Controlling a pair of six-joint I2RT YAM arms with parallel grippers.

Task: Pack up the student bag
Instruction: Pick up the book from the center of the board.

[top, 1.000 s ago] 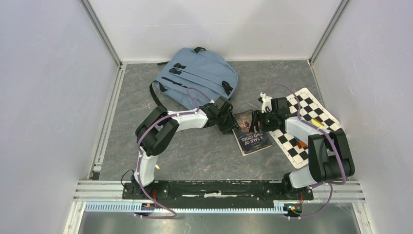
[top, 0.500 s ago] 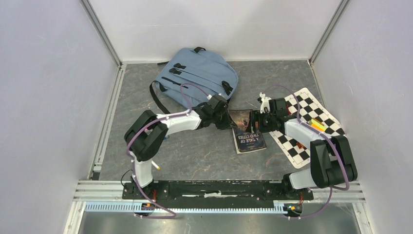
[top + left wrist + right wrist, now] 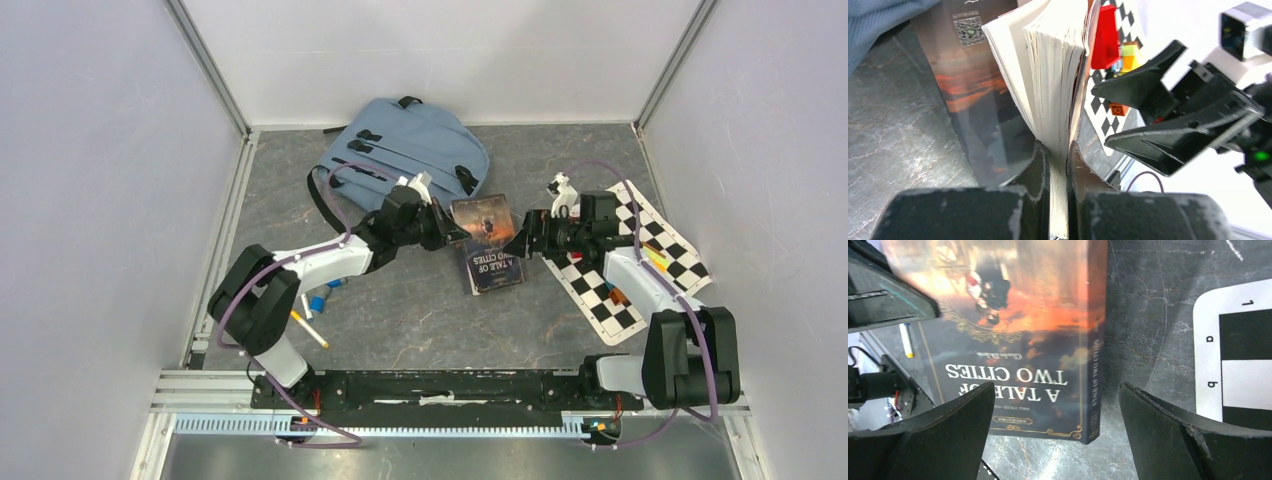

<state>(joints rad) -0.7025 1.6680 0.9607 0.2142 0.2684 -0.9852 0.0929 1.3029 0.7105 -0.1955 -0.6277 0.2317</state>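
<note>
The grey-blue student bag (image 3: 405,150) lies at the back of the table, and its fabric shows in a corner of the left wrist view (image 3: 878,15). In front of it is a dark paperback, "A Tale of Two Cities" (image 3: 487,250). My left gripper (image 3: 445,232) is shut on the book's page block (image 3: 1058,100). The back cover (image 3: 973,75) splays off to the side. My right gripper (image 3: 522,240) stands wide open just right of the book (image 3: 1013,340). Its fingers (image 3: 938,435) straddle the lower spine corner without touching it.
A checkerboard mat (image 3: 630,270) with small coloured blocks (image 3: 655,258) lies at the right, close under the right arm. Markers and pens (image 3: 310,325) lie on the table beneath the left arm. Enclosure walls surround the table.
My left gripper has shut on the book's pages and drawn it left and back toward the bag. The right gripper has opened wider.
</note>
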